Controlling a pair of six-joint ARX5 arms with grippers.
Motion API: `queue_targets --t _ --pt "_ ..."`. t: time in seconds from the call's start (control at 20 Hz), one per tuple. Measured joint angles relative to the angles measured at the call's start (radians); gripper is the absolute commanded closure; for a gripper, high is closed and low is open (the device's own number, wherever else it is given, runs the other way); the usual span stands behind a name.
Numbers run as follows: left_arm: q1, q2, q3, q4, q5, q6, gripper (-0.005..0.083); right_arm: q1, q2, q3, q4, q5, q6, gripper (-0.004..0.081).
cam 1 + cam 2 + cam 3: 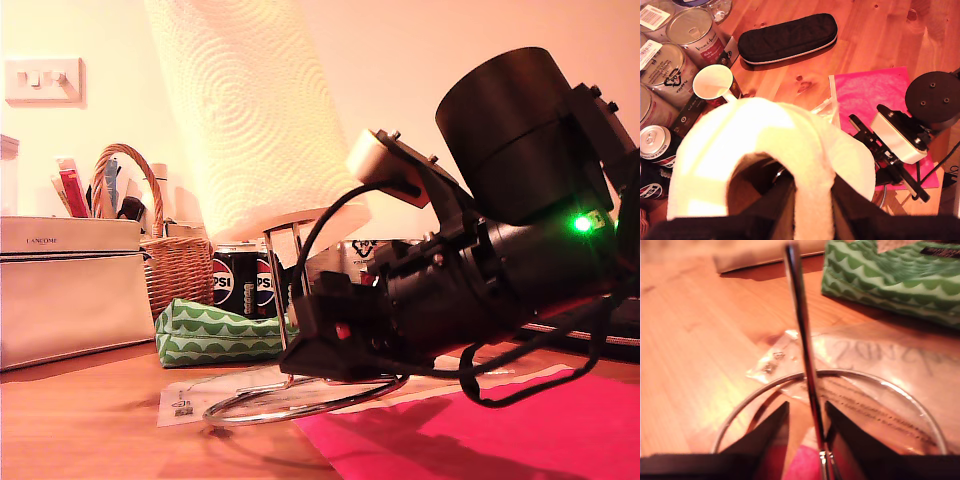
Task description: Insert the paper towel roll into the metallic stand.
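The paper towel roll (255,120) is a big white embossed cylinder hanging tilted above the table. In the first wrist view I look down on the roll's top (765,135), and my first gripper (812,200) is shut on its wall, with one finger inside the hollow core. The metallic stand (284,290) rises from its wire ring base under the roll. Its upright meets the roll's lower end, and the top is hidden there. My second gripper (807,410) is shut on the stand's chrome upright (802,330) just above the ring. In the exterior view this second gripper (300,340) comes in from the right.
Behind the stand are Pepsi cans (240,285), a green patterned pouch (215,330), a wicker basket (165,250) and a white bag (70,290). A pink sheet (480,430) lies at the exterior view's lower right. Tins (690,32), a mug (714,82) and a black case (787,37) lie around.
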Motion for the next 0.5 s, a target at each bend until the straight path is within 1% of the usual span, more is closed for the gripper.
queue_targets --t 0.2,0.4,0.5 --pt "-0.001 0.0 0.0 0.0 -0.001 0.0 0.0795 0.0 -0.049 -0.001 -0.058 0.003 0.012 0.0533" --pt "-0.001 0.0 0.0 -0.002 -0.002 0.0 0.0795 0.0 -0.117 -0.002 -0.15 0.019 -0.019 0.0533" --pt "-0.002 0.0 0.0 -0.003 -0.002 0.0 0.0795 0.0 -0.124 -0.002 -0.18 0.023 -0.026 0.0533"
